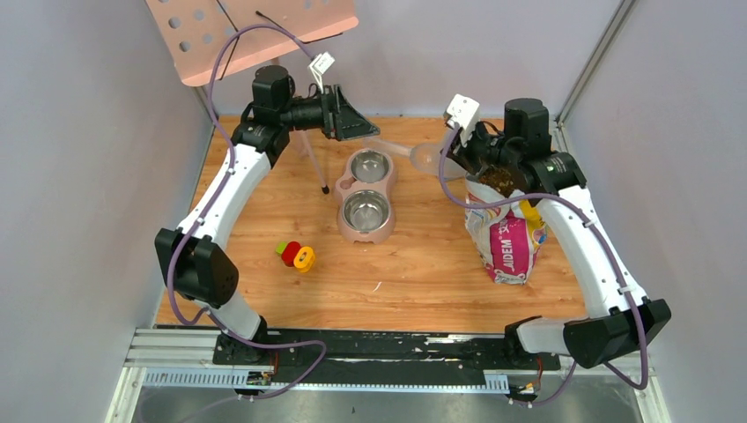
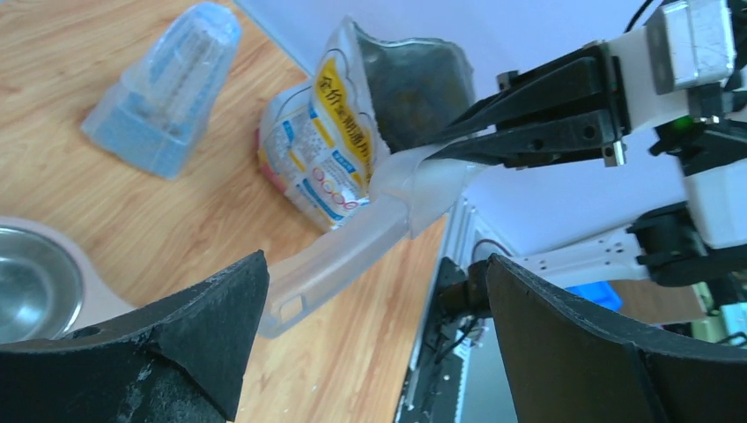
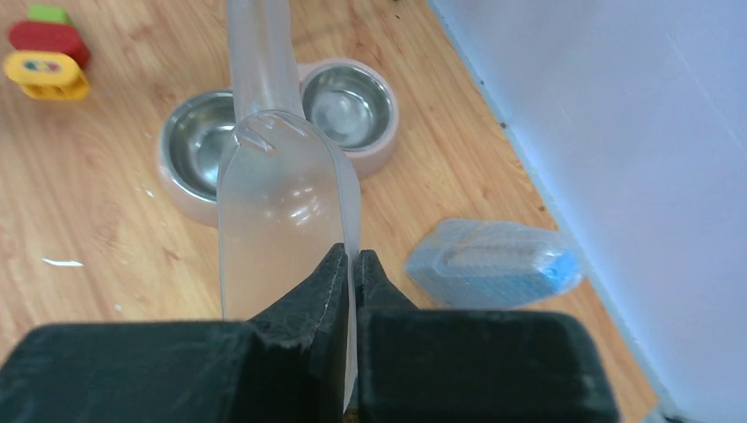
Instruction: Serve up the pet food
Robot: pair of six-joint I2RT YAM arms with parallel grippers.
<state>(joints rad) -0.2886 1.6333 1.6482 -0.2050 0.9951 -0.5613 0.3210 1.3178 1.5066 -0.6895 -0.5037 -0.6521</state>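
Toy (image 1: pixel 296 255): red, yellow and green, laid on the wooden table (image 1: pixel 423 264).
Blue plastic case (image 3: pixel 493 262): standing upright near the wall.
Pink board (image 1: pixel 255 31): perforated, seen at the back edge.

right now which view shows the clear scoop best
Right wrist: the scoop runs up the middle of the frame, its bowl empty, the right gripper shut on its rim. Left wrist shows it side-on; top external only a faint outline.

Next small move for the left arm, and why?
Probably shut the left gripper on the scoop handle: it appears to reach in between those open fingers, while the right gripper only pinches the empty scoop's rim.
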